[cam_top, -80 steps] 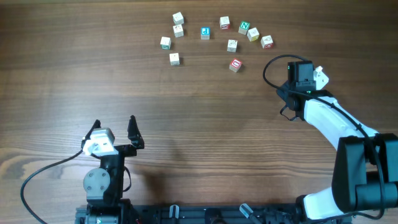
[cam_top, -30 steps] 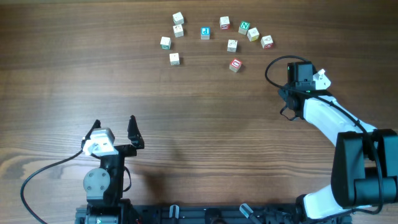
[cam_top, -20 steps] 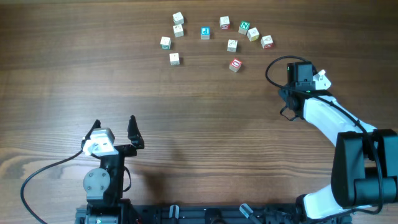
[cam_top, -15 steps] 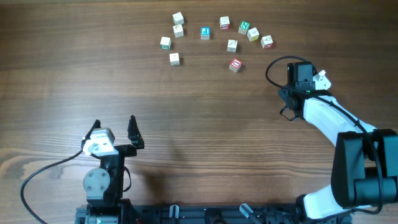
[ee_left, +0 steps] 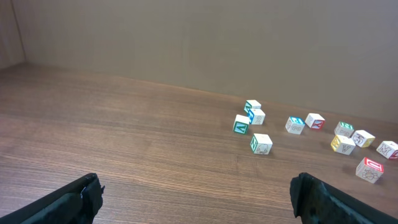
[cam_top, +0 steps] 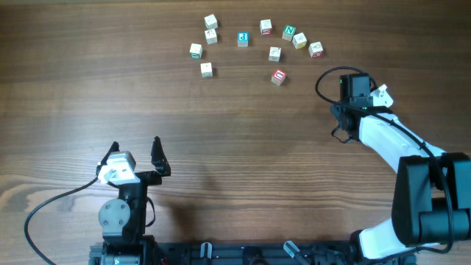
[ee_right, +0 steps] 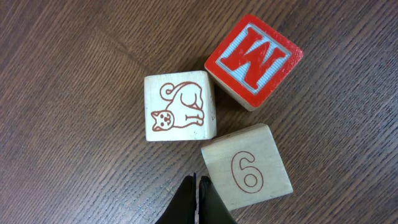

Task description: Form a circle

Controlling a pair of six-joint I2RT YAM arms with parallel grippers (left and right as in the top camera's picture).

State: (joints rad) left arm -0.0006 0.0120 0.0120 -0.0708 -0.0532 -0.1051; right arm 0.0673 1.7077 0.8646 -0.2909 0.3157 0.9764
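Note:
Several lettered wooden blocks [cam_top: 243, 38] lie in a loose arc at the table's far side, with a red-faced block [cam_top: 278, 76] nearest. In the right wrist view, my right gripper [ee_right: 198, 186] is shut and points down, its tips against the left edge of a "6" block [ee_right: 249, 171]. A cat block [ee_right: 180, 115] and a red "W" block [ee_right: 254, 59] sit just beyond, touching. In the overhead view the right arm [cam_top: 356, 88] hides those three. My left gripper [ee_left: 199, 199] stands open and empty, far from the blocks [ee_left: 261, 144].
The left arm [cam_top: 121, 173] rests near the front edge with its cable trailing left. The right arm's body [cam_top: 397, 147] crosses the right side of the wooden table [cam_top: 221, 132]. A plain wall stands behind the table in the left wrist view.
The right wrist has edged very slightly down and right. The blocks and the left arm have not moved.

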